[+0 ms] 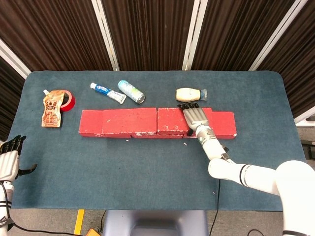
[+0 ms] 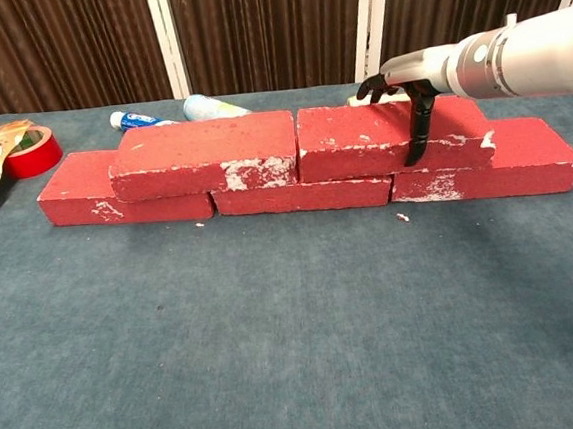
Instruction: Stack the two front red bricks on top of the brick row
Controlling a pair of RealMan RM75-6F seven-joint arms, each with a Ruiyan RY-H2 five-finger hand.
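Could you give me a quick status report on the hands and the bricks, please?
Right hand rests on the right upper brick. Left hand open, off the table's edge. Both upper bricks sit on the row. Nothing in the way.
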